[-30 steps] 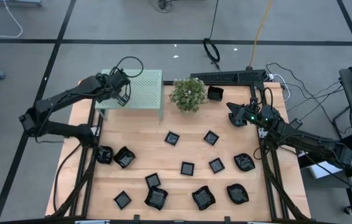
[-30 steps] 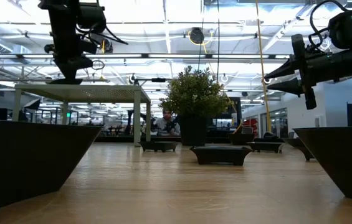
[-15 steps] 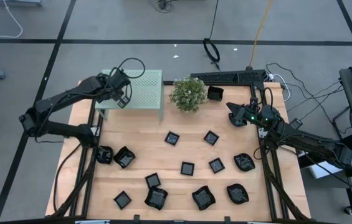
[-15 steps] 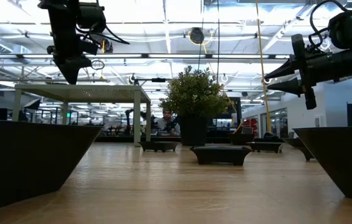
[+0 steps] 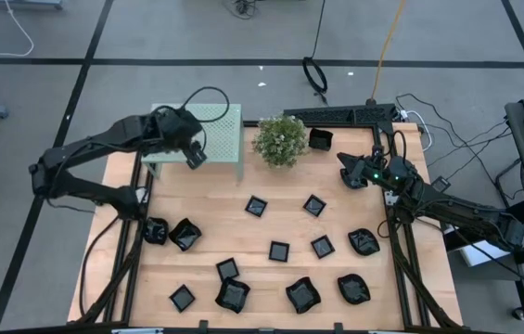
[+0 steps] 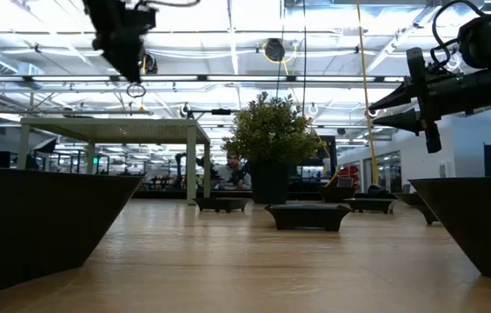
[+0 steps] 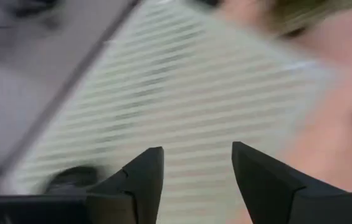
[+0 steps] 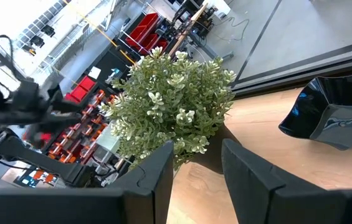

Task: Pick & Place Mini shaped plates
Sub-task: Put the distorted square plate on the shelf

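**Inspector A:** Near edge of the desk (image 5: 271, 223) first. What do the mini shaped plates (image 5: 278, 250) look like?

**Inspector B:** Small, black and glossy. Some are square, some have wavy rims. They lie scattered across the wooden top from the near edge to mid-desk, mostly apart from one another, and one more dish (image 5: 321, 140) sits at the far side just beside the potted plant (image 5: 280, 139).

**A:** Orientation?

**B:** All appear to rest open side up. The square ones are turned at differing angles; no long axis can be made out from above.

**A:** Anything cut off?

**B:** In the low view two near dishes are cropped at the frame's sides, showing only dark sloping walls.

**A:** The pincers?

**B:** The right pincer (image 5: 348, 172) hangs above the far right of the desk, fingers parted, holding nothing; its wrist view faces the plant (image 8: 176, 106) and the far dish (image 8: 331, 118). The left pincer (image 5: 194, 153) hovers over the pale green slotted stand (image 5: 220, 134) at far left, fingers (image 7: 144, 177) apart and empty. That wrist view is blurred, so the stand's surface is probably what fills it.
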Controlling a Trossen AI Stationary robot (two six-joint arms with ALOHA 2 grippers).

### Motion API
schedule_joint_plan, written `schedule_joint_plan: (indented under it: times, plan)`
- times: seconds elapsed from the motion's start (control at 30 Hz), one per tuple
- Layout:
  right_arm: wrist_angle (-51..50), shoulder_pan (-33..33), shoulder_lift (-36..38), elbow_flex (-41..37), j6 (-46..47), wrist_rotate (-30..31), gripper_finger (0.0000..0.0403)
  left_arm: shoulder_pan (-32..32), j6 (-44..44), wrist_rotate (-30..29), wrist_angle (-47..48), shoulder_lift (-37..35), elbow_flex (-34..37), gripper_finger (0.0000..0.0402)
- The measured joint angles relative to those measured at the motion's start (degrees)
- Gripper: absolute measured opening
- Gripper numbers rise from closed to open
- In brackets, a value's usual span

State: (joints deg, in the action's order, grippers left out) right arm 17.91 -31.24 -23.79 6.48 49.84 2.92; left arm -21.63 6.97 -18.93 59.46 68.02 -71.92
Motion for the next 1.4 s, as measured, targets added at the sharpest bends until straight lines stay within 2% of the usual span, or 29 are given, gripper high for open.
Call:
schedule_joint_plan:
  times: [0.2, 0.33, 0.63, 0.77, 0.87, 1.1, 1.4]
  plan:
    - [0.0, 0.01, 0.0, 0.0, -0.01, 0.0, 0.0123, 7.12, 13.65, 18.01, -1.06, 0.24, 0.66, 0.0175]
    - [0.0, 0.0, 0.0, 0.0, 0.0, -0.02, 0.0123, 13.88, 23.05, 23.71, -0.99, 1.82, 3.9, 0.017]
    - [0.0, 0.02, 0.0, 0.0, -0.02, 0.0, 0.0123, 30.67, 48.26, 24.4, -1.11, 6.67, 14.88, 0.0172]
    - [-0.02, 0.01, 0.0, 0.0, -0.01, 0.0, 0.0123, 35.57, 59.18, 24.36, -2.91, 9.34, 18.96, 0.0173]
    - [0.0, 0.0, 0.0, 0.0, 0.0, 0.0, 0.0123, 37.94, 64.2, 24.01, -3.57, 11.41, 20.4, 0.0172]
    - [-0.02, 0.02, 0.0, 0.0, -0.01, 0.0, 0.0123, 41.23, 65.42, 22.7, -5.67, 17.47, 21.71, 0.0172]
    - [0.0, 0.0, 0.0, 0.0, -0.02, 0.0, 0.0123, 42.3, 63.4, 21.88, -7.15, 26.5, 21.68, 0.0172]
